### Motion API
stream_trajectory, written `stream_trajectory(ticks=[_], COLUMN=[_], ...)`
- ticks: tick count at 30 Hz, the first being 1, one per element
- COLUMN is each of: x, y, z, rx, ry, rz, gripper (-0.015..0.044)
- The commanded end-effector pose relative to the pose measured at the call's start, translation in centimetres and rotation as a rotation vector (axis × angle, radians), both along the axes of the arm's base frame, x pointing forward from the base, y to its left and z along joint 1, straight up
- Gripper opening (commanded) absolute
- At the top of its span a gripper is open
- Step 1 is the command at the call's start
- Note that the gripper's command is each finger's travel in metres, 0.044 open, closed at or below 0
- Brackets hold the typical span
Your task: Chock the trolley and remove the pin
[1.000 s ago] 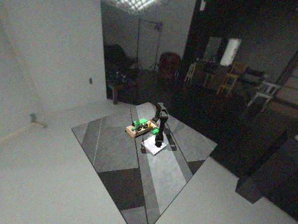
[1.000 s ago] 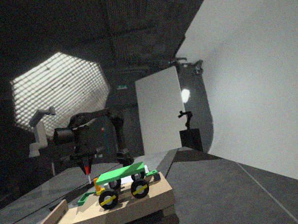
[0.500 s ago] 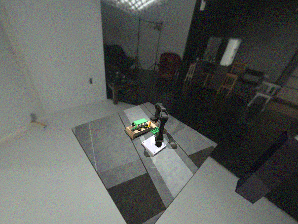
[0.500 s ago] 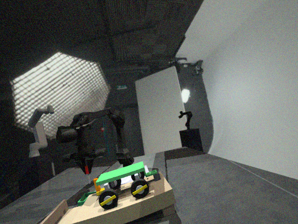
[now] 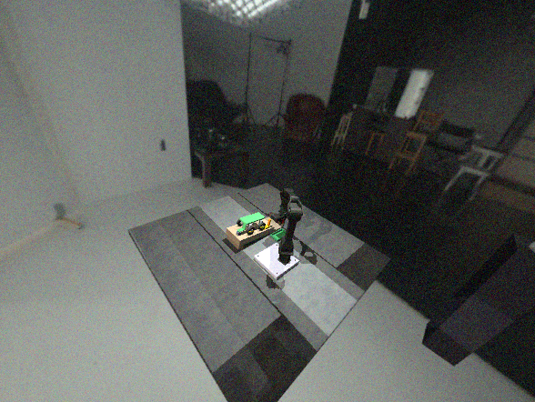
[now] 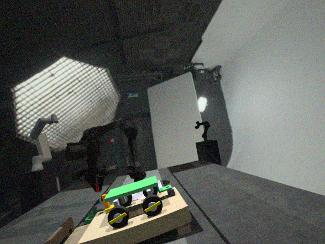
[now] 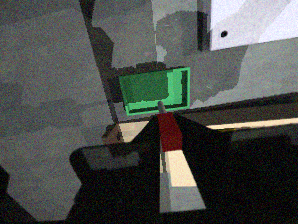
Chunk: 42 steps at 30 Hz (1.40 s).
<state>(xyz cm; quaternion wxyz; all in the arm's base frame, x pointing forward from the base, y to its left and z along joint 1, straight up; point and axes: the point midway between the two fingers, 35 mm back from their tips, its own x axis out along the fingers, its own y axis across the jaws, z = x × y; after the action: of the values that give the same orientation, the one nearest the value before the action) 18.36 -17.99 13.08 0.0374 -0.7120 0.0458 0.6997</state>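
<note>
My gripper [image 5: 281, 222] [image 6: 97, 189] [image 7: 164, 119] is shut on the red-headed stop pin [image 6: 97, 186] [image 7: 170, 136]. It holds the pin in the air; in the wrist view the pin's grey tip overlaps the near edge of the green tray [image 5: 277, 235] [image 6: 90, 217] [image 7: 145, 90]. The green-topped trolley [image 5: 251, 218] [image 6: 132, 188] stands on the wooden ramp [image 5: 237, 240] [image 6: 155, 227] with all its visible wheels on the board. The yellow chock [image 6: 109, 208] with its orange handle [image 5: 268, 223] [image 6: 105, 201] stands at the trolley's downhill end, close by a wheel; exact contact cannot be told.
The arm's white base plate [image 5: 274, 266] [image 7: 260, 25] lies beside the tray and ramp. A brown board [image 6: 61, 231] stands at the ramp's low end. The tray lies beside the ramp's low end, between it and the arm.
</note>
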Motion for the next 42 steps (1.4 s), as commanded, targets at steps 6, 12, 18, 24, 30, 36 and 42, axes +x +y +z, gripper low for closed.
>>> stream_trajectory(ticks=[6,12,18,24,30,36,42], x=[-0.2,-0.2,-0.2,-0.3,-0.4,-0.3,-0.2], y=[-0.2,-0.7,-1.8,-2.8,-2.9,-2.5,-2.1], z=[-0.9,-2.4,-4.4,-6.1,-6.3,-6.4,-6.5], rx=[-0.078,-0.158,-0.182,-0.183,-0.183,-0.183,-0.182], ry=[0.007,0.012,0.014,0.014,0.014,0.014,0.014], rz=[0.002,0.000,-0.001,-0.001,-0.001,-0.001,-0.001], gripper=[0.0000,0.0000,0.0000,0.0000,0.0052,0.0190,0.0190])
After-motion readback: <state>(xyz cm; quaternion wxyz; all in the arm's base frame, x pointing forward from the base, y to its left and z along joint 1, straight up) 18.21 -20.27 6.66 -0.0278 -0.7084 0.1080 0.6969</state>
